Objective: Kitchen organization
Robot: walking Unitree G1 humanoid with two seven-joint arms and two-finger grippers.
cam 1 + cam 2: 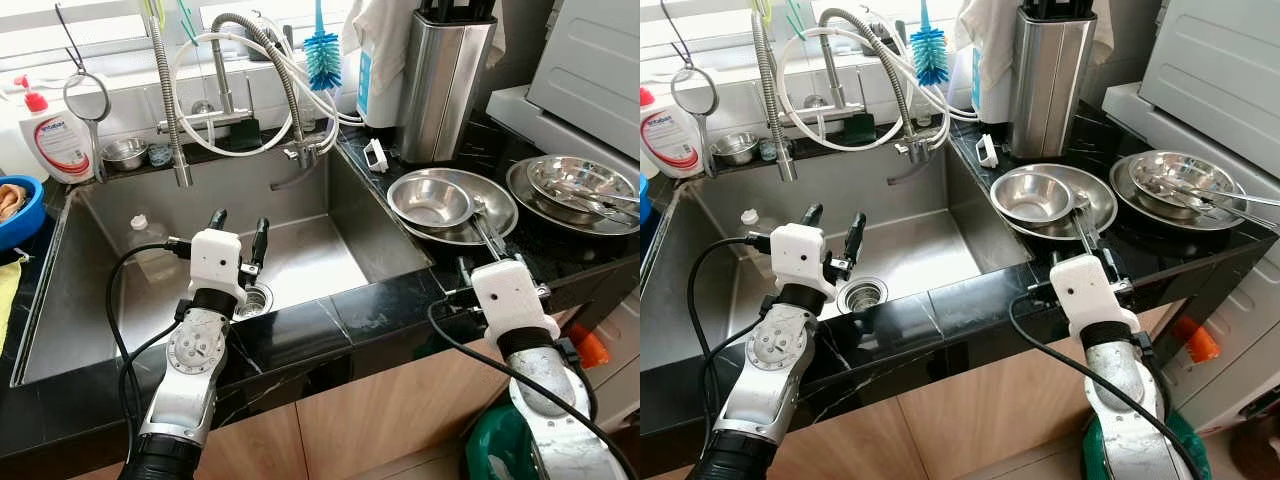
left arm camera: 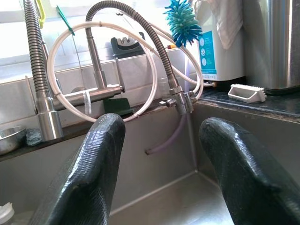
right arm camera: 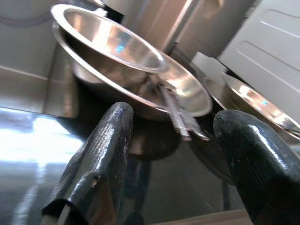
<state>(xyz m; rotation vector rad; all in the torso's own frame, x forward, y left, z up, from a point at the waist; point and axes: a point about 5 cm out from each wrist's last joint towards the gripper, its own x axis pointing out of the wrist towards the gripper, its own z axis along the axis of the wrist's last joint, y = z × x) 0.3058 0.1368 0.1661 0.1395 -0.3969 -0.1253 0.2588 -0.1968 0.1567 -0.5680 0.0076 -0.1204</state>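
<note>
Your right gripper (image 1: 1085,236) sits low over the near edge of the black surface (image 1: 380,310), fingers spread wide and holding nothing, aimed at the small steel bowl (image 1: 430,200) resting inside the wider steel pan (image 1: 495,205) just beyond. The handles of metal utensils in the pan run toward you between the fingers, their tips near them. Main risk: if you push forward you nudge those handles first, and the pan, with the bowl loose in it, slides or spins on the glossy stone toward the second stack of steel dishes (image 1: 580,185) on the far right. A pinch on the thin curved rim could also slip; smooth steel gives little grip. Your left gripper (image 1: 238,232) hangs over the sink (image 1: 100,300), fingers wide apart and empty, above the drain (image 1: 255,298); watch the white hose (image 2: 101,70) and spring faucet (image 1: 250,60) at the far side if you raise it. A clear bottle with a white cap (image 1: 139,222) stands in the sink's far left.
</note>
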